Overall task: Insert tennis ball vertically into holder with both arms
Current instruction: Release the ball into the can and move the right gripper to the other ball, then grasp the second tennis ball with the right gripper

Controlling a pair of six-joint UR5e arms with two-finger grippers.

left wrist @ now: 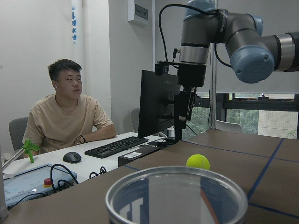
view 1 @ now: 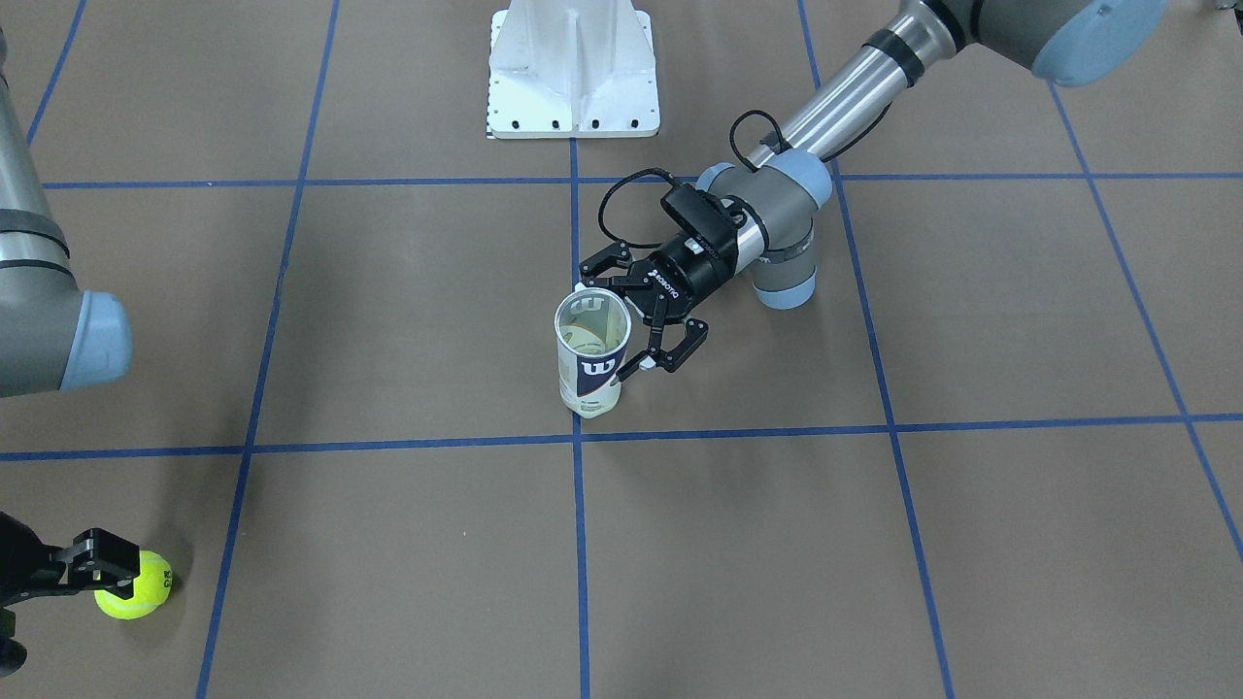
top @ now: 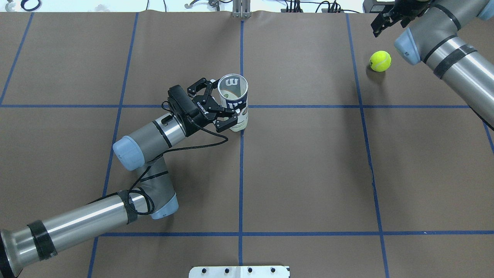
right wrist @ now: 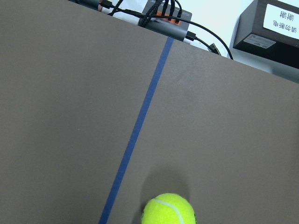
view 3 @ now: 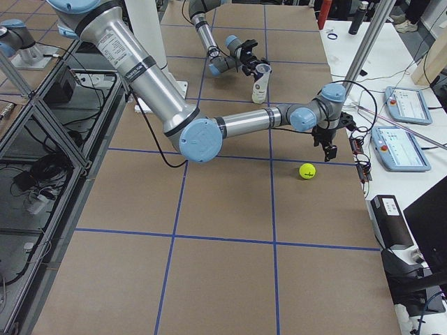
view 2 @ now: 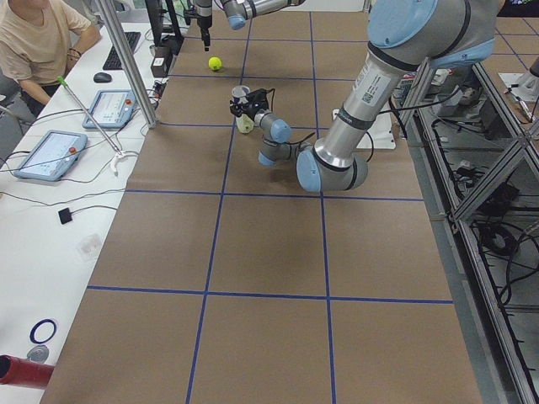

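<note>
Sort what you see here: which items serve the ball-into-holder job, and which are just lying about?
In the job: holder, tennis ball, left hand, right hand.
Lying about: white pedestal base, keyboard, mouse, monitor, control tablet.

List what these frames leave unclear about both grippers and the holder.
- Left gripper: jaws straddle the holder; the tube wall hides pad contact in the front-facing and overhead views.
- Right gripper: cut by the front-facing view's left edge and the overhead's top edge; opening unclear.
- Holder contents: label and glare obscure the yellowish bottom.
- Tennis ball: print too small to read.
</note>
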